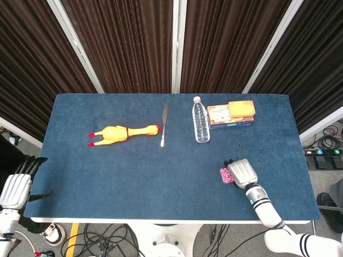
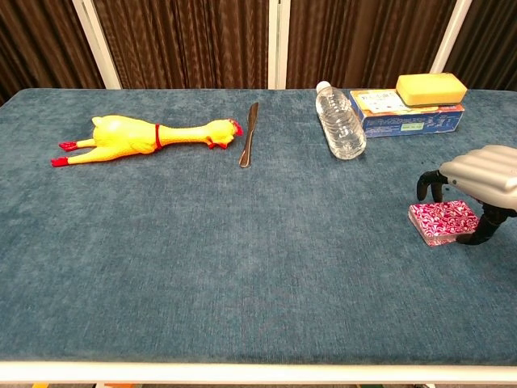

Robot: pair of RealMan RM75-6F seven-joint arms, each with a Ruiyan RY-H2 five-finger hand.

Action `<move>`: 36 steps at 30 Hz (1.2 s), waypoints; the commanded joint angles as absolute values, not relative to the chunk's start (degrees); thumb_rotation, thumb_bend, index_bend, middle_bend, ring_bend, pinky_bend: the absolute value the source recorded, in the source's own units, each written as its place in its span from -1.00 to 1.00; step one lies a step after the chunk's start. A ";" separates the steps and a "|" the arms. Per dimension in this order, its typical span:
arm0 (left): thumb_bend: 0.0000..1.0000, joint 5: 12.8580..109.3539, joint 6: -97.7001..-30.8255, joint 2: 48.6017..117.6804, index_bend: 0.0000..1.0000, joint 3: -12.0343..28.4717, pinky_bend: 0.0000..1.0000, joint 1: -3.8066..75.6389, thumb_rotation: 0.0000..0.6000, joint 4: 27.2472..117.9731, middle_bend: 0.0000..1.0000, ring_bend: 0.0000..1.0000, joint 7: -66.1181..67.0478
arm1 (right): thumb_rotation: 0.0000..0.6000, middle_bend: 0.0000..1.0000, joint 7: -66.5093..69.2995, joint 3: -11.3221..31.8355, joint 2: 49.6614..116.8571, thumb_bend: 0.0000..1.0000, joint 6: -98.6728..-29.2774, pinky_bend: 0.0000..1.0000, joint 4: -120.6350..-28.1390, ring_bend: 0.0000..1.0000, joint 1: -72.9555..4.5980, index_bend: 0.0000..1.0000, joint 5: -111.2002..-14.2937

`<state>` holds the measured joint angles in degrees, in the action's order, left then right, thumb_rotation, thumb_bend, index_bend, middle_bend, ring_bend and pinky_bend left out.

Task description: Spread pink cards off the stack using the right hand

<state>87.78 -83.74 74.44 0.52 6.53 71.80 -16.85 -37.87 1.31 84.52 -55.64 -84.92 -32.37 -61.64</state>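
Note:
The pink patterned card stack [image 2: 441,221] lies flat on the blue table at the right, and in the head view only its left part [image 1: 225,175] shows. My right hand [image 2: 483,171] arches over the stack's right half, palm down, fingers apart. Its dark fingertips [image 2: 426,185] hang beyond the far edge of the stack, and the thumb [image 2: 485,233] reaches down at the stack's near right corner. I cannot tell whether the thumb touches the cards. My left hand [image 1: 17,184] hangs off the table's left front corner, fingers spread, holding nothing.
A yellow rubber chicken [image 2: 141,135] lies at the far left, a knife [image 2: 248,132] in the far middle. A water bottle [image 2: 339,121] lies beside a blue box [image 2: 408,114] with a yellow sponge [image 2: 431,87] on top, at the back right.

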 commanded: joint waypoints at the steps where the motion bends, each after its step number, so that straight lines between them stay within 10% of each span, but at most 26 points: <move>1: -0.94 87.77 -83.72 74.42 -0.67 0.53 -0.65 6.53 1.00 71.78 -0.69 -0.87 -16.91 | 1.00 -0.28 -37.97 1.26 84.62 -0.81 -55.76 0.83 -84.88 0.67 -32.44 -0.36 -61.67; 36: -0.94 87.67 -83.73 74.46 -0.67 0.65 -0.65 6.37 1.00 71.11 -0.69 -0.87 -18.49 | 1.00 -0.10 -37.87 1.29 84.57 -0.74 -58.46 0.83 -85.31 0.67 -32.50 -0.02 -62.95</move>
